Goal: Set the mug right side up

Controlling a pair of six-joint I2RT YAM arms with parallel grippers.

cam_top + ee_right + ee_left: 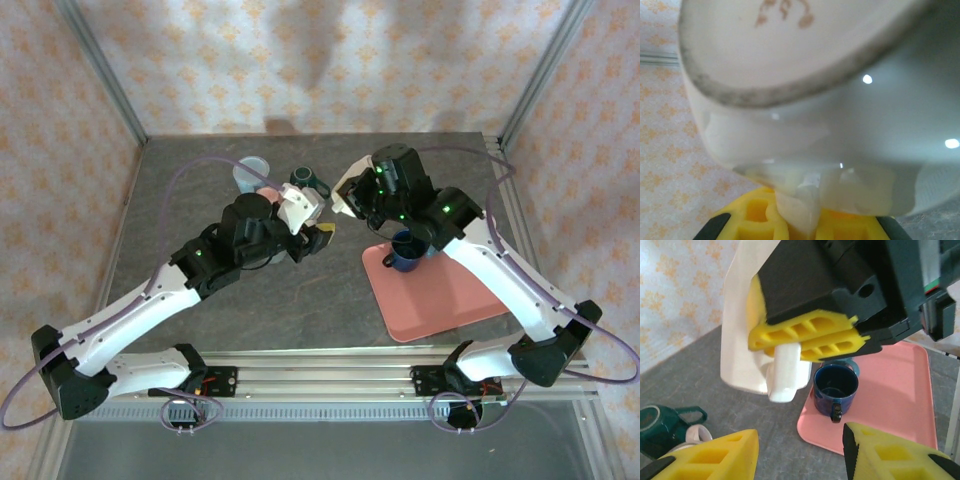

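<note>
White mug (805, 115), clamped by its handle (785, 370) in your right pincer (790, 342), hangs at 10 o'clock from the tray (450, 300); left pincer (801, 454) apart, empty. Roll slowly till its base faces down.

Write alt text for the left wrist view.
The right claw grips a white mug by its handle above the grey table. Behind it a blue mug stands upright on a pink tray; the left claw is open in the foreground.

tray (455, 300): table (300, 305) right | two cups (405, 252): on tray | cup cluster (250, 173): table rear | mug (737, 340): aloft, left of tray
</note>
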